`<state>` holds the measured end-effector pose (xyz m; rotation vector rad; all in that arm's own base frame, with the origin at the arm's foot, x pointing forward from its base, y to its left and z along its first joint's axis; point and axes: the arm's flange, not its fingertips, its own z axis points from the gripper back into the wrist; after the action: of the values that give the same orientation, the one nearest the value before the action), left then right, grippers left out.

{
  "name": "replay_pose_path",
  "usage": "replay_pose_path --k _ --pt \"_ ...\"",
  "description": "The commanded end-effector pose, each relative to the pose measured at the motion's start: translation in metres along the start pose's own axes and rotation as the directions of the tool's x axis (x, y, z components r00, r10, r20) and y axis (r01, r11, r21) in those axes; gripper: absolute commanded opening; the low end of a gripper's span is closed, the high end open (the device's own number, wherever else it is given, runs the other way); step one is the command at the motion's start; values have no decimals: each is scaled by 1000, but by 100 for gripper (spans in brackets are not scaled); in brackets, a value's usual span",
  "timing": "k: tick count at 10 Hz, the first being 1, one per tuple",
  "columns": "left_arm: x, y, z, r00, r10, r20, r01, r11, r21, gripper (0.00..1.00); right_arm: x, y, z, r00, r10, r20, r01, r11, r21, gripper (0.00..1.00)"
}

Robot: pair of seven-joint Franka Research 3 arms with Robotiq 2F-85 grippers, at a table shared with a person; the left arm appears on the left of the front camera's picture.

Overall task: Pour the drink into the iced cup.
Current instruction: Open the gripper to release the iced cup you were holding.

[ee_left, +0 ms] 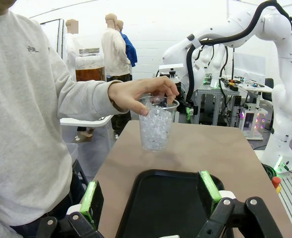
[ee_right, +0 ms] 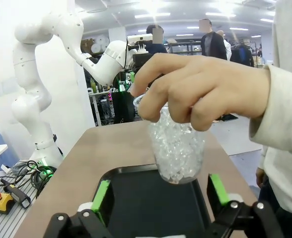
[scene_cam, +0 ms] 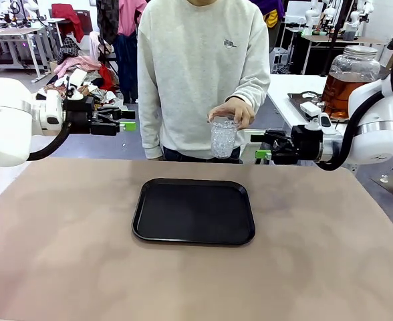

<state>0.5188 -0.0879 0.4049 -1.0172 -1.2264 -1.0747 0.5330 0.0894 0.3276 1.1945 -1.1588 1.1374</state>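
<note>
A hand [scene_cam: 232, 111] is holding the iced cup [scene_cam: 223, 136] beyond the tray [scene_cam: 194, 210]; both grippers' fingers are gaping wide, empty. Ice could spill if it's tilted.

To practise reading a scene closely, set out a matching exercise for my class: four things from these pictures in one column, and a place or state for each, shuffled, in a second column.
Things:
1. iced cup
2. black tray
3. glass jar
4. left gripper

Places or states:
A. lying bare on the brown table
B. on a white table behind the right arm, holding amber liquid
C. held from above by the person's hand, off the table
D. open, holding nothing, above the table

Pairs: 1-C, 2-A, 3-B, 4-D
</note>
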Motion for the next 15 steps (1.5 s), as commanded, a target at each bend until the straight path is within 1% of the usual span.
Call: replay_pose_path --k 1,15 --pt "2 0 -1 1000 0 8 0 1000 12 100 1 -2 -1 1000 3 1 -3 1000 2 100" --pt "2 0 -1 1000 0 8 0 1000 12 100 1 -2 -1 1000 3 1 -3 1000 2 100"
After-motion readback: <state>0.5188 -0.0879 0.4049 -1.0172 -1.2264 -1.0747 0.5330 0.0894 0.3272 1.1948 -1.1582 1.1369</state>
